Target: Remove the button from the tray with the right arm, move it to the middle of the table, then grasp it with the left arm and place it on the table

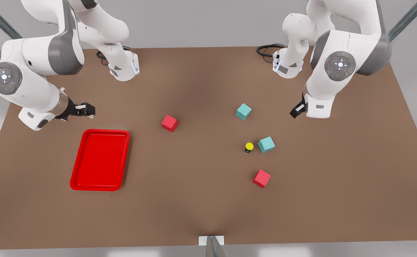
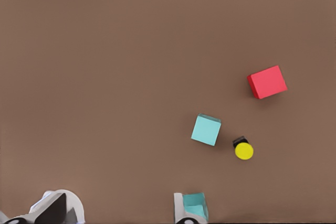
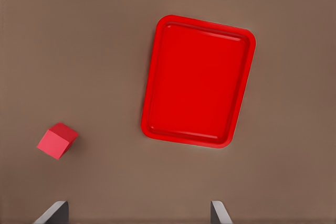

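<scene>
Button (image 1: 249, 146) stands upright on the table (image 1: 194, 207), just beside a teal cube (image 1: 266, 144) on the front view's right, well apart from the tray (image 1: 75, 178), which holds nothing. Judged: task essentially finished. Left pincer (image 1: 297, 110) hangs above the cubes, fingers spread, holding nothing. Right pincer (image 1: 85, 109) waits above the tray's far edge, fingers apart, holding nothing, both arms clear of the work.
</scene>
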